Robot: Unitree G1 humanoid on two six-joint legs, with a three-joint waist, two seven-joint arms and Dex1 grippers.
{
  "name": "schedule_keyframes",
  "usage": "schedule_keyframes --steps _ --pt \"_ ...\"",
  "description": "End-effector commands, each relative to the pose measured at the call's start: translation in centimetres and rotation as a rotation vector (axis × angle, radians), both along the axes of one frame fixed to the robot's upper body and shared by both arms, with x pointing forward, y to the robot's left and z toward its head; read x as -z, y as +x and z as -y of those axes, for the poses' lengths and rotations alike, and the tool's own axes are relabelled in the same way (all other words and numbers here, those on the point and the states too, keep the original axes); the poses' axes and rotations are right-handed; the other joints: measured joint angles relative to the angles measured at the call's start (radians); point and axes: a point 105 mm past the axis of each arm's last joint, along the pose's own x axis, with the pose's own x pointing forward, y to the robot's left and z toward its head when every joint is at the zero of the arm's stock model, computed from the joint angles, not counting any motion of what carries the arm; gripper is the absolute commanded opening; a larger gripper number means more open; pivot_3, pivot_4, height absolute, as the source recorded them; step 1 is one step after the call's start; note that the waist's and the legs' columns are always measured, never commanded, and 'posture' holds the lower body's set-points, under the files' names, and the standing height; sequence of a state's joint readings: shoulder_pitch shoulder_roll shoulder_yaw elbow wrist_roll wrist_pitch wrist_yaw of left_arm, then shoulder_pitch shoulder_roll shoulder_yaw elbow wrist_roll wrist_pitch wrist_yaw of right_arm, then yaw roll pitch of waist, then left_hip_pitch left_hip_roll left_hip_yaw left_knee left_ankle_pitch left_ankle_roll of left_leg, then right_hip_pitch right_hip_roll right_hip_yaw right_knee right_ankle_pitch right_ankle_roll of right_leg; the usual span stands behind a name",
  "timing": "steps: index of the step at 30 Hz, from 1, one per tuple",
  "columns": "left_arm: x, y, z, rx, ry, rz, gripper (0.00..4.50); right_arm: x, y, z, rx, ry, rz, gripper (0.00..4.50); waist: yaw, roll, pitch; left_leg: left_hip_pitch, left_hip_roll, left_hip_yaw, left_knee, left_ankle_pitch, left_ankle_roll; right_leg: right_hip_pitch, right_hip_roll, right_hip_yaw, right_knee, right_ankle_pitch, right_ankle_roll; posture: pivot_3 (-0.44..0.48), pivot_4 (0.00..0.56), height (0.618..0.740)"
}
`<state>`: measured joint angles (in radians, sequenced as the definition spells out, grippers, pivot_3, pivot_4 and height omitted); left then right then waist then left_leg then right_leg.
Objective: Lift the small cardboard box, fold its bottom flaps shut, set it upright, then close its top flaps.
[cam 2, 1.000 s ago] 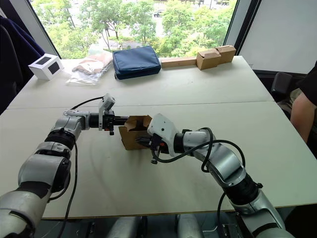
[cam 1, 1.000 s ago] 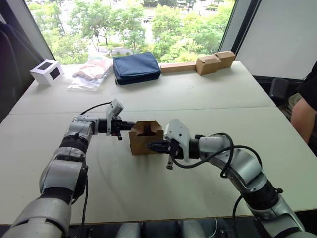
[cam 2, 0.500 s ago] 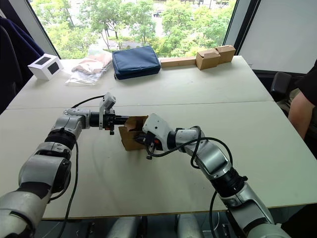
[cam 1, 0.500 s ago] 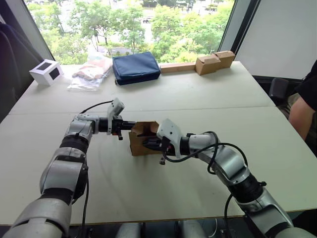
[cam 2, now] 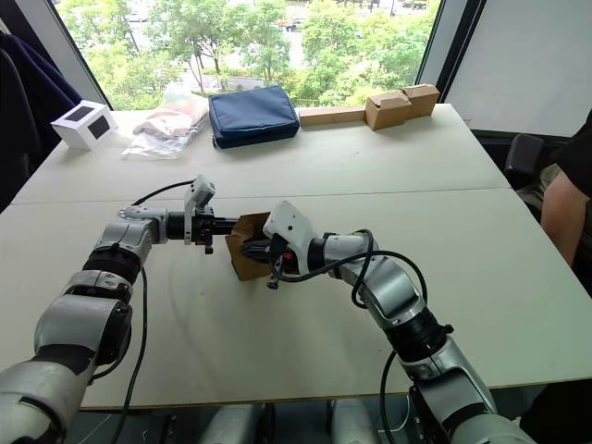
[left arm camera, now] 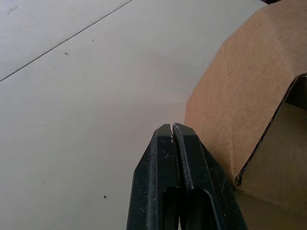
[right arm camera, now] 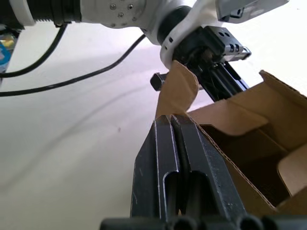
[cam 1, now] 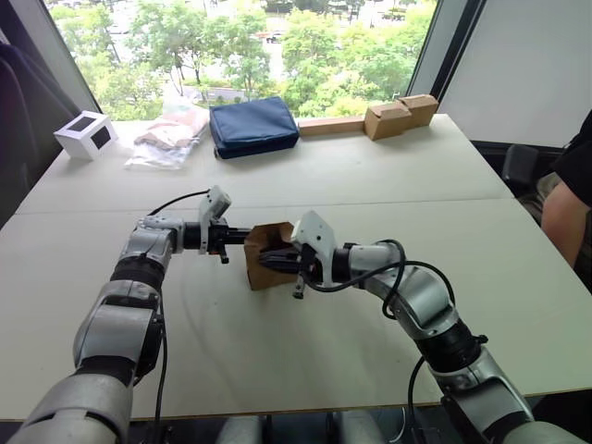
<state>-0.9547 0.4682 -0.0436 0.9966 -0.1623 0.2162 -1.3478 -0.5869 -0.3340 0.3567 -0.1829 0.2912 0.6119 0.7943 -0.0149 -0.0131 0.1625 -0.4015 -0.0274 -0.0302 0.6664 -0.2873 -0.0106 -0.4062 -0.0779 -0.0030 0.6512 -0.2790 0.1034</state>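
The small cardboard box [cam 1: 268, 255] sits mid-bench [cam 1: 370, 176], tilted, top flaps open, between my two claws. My left claw [left arm camera: 171, 130], fingers pressed together and empty, touches its left side. My right claw [right arm camera: 170, 122], also closed, presses on a flap's edge.

Strong daylight is pouring in through the window [cam 1: 240, 46] at 12 o'clock, leaving the trees outside slightly washed out and the pale bench [cam 1: 370, 176] glowing evenly, with only soft shadows falling toward 6 o'clock. In both wrist views the nearest black fingers [right arm camera: 168, 158] are blurring slightly, while the bench surface is staying bright.
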Motion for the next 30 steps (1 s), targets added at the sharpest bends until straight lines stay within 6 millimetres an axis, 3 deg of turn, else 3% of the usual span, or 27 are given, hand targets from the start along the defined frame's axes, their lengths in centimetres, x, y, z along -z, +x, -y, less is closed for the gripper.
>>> schedule_keyframes --steps 1,13,19,24,30 --pt "-1.5 0.3 0.2 0.005 -0.022 0.05 0.03 -0.7 0.4 0.0 0.009 -0.011 0.054 0.0 -0.001 0.0 0.0 0.0 0.0 0.0 0.0 0.0 0.0 0.0 0.0 0.0 0.0 0.0 0.0 0.0 0.15 0.74" --pt "-1.4 0.4 0.3 0.002 -0.007 0.066 0.03 0.8 1.5 -0.6 0.033 -0.035 0.032 0.0 -0.002 0.0 0.0 0.0 0.0 0.0 0.0 0.0 0.0 0.0 0.0 0.0 0.0 0.0 0.0 0.0 0.15 0.74" --pt "-3.1 0.5 -3.1 -0.106 -0.008 0.133 0.03 0.7 1.3 -0.5 0.028 -0.017 0.025 0.0 -0.008 0.0 0.0 0.0 0.0 0.0 0.0 0.0 0.0 -0.001 0.0 0.0 0.0 0.0 0.0 0.0 0.15 0.74" --pt "-3.7 -3.0 -5.1 -0.107 -0.042 0.117 0.03 0.4 1.2 -0.2 0.027 -0.004 0.028 0.0 -0.019 0.0 0.0 0.0 0.001 0.0 -0.001 0.002 -0.003 -0.002 0.0 0.001 0.001 0.0 0.0 0.0 0.15 0.74" --pt "-5.5 -8.3 -3.3 -0.055 -0.114 0.086 0.03 0.6 1.4 -0.2 0.026 0.005 0.041 0.0 -0.013 0.0 0.0 -0.001 0.001 -0.001 -0.001 0.001 -0.001 -0.001 -0.003 0.002 0.0 0.0 0.0 0.0 0.15 0.74"
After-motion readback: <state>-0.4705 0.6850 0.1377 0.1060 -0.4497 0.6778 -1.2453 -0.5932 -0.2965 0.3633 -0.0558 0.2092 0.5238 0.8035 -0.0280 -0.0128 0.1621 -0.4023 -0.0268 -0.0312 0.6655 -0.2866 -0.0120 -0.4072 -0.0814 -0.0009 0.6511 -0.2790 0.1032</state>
